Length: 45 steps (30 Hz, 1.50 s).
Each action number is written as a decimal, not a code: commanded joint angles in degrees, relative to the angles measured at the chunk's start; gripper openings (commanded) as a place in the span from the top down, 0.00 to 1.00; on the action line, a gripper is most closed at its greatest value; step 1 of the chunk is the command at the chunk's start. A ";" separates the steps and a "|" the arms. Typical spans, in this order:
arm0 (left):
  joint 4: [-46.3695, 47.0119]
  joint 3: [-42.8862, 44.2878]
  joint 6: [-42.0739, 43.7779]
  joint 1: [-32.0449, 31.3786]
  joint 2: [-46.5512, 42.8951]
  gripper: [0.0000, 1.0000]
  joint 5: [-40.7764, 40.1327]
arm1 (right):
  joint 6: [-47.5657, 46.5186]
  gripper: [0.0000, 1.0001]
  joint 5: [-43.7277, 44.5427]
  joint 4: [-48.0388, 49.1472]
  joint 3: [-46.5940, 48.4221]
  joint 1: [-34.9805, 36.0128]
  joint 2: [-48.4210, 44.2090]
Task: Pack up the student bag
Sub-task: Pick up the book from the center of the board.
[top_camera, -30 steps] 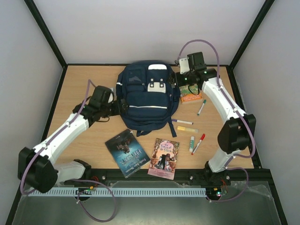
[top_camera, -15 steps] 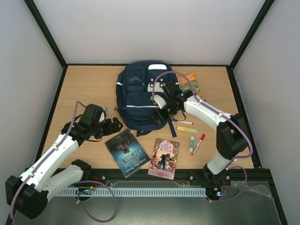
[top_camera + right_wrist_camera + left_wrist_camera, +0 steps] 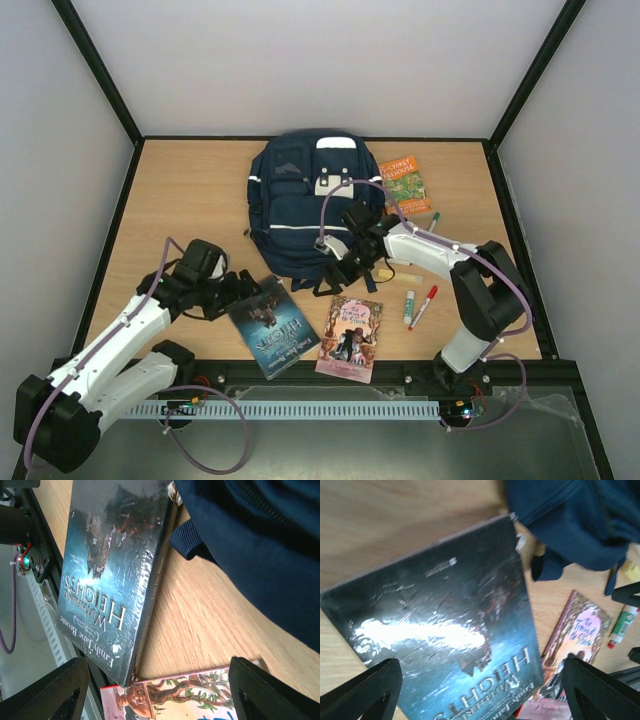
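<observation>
Now we see the backpack (image 3: 305, 200) lying flat on the table (image 3: 190, 190), toward the far edge and about midway across, its front pockets facing up. Our left arm (image 3: 130, 320) stretches toward the backpack's near left corner. The left jaws are spread wide over the dark book (image 3: 272, 325) and grip nothing; the wrist view shows the title Wuthering Heights on the cover between them. That book lies just on the near side of the backpack, its far corner close to the lower hem.

Our right arm (image 3: 430, 250) bends in from the backpack's right side. The right jaws hang released above the backpack's near edge, with bare table, the dark book's spine and the top of the pink book (image 3: 350, 337) below them. The pink book lies nearer to us than the backpack, just right of the dark one.

An orange book (image 3: 403, 183) rests beside the backpack's right flank. A glue stick (image 3: 409, 306) and a red marker (image 3: 424, 306) lie side by side off the backpack's near right corner, and a green pen (image 3: 432, 220) sits to the backpack's right.
</observation>
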 commanded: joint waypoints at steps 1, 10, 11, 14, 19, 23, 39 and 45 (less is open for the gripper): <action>-2.16 -3.40 -3.14 -1.00 -0.15 0.11 2.98 | 1.45 0.23 -4.37 0.82 -1.21 0.76 2.52; -7.60 -6.54 -3.02 -2.34 -0.77 0.17 1.53 | 3.34 0.24 -4.95 1.46 0.43 3.39 8.49; -7.13 -7.45 -3.76 -2.49 -1.21 0.17 1.77 | 3.53 0.24 -5.05 1.38 0.54 3.88 9.07; -5.12 -10.71 -6.68 -2.90 -3.22 0.18 3.24 | 3.91 0.24 -5.53 0.63 1.15 4.96 11.17; -2.18 -14.91 -9.30 -3.13 -5.92 0.27 3.87 | 4.71 0.25 -7.88 -0.69 2.64 6.04 14.22; -0.28 -16.72 -9.63 -3.22 -4.57 0.32 4.27 | 6.61 0.25 -8.62 -0.44 2.87 7.10 15.62; 2.19 -19.15 -9.39 -3.83 -0.98 0.56 6.31 | 10.62 0.26 -8.53 -1.47 3.05 10.62 21.15; 3.50 -20.24 -9.60 -4.55 0.45 0.58 6.57 | 11.37 0.24 -9.98 -2.20 4.67 11.95 23.35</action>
